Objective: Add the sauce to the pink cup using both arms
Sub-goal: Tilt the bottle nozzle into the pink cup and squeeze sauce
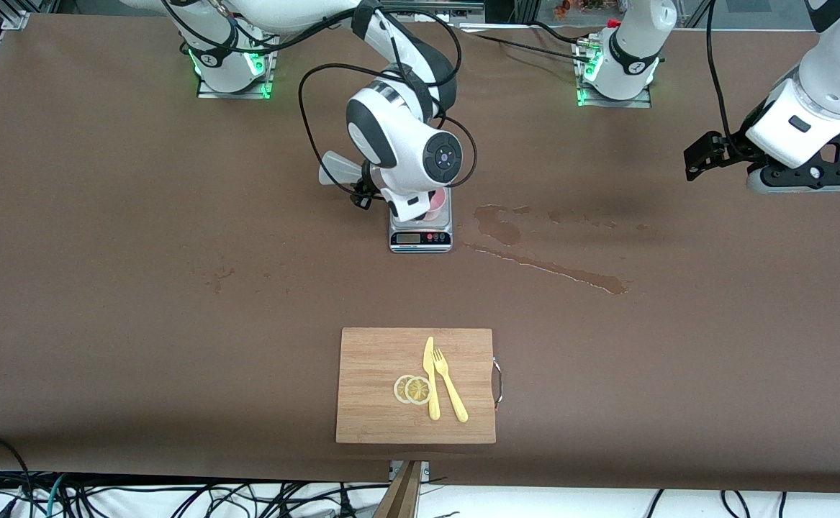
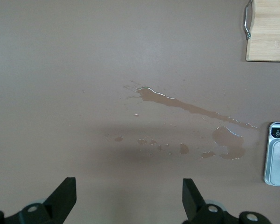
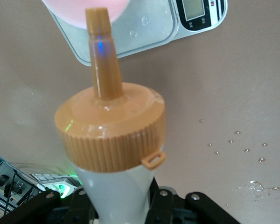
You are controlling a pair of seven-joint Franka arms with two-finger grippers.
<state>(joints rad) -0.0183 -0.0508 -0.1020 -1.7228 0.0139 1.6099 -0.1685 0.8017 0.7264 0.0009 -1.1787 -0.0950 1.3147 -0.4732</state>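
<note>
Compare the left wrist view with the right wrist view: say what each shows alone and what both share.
Only the left wrist view shows the open left pincer, the long brown spill and the cutting board. Only the right wrist view shows the sauce bottle held by the right pincer, nozzle at the pink cup. Both show the scale and the table.

scale (image 1: 420,237): brushed steel | cutting board (image 1: 376,388): matt wood | sauce (image 3: 113,140) cap: ribbed glossy plastic

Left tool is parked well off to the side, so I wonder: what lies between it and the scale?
Only brown wet stains on bare table; the left wrist view shows it.
</note>
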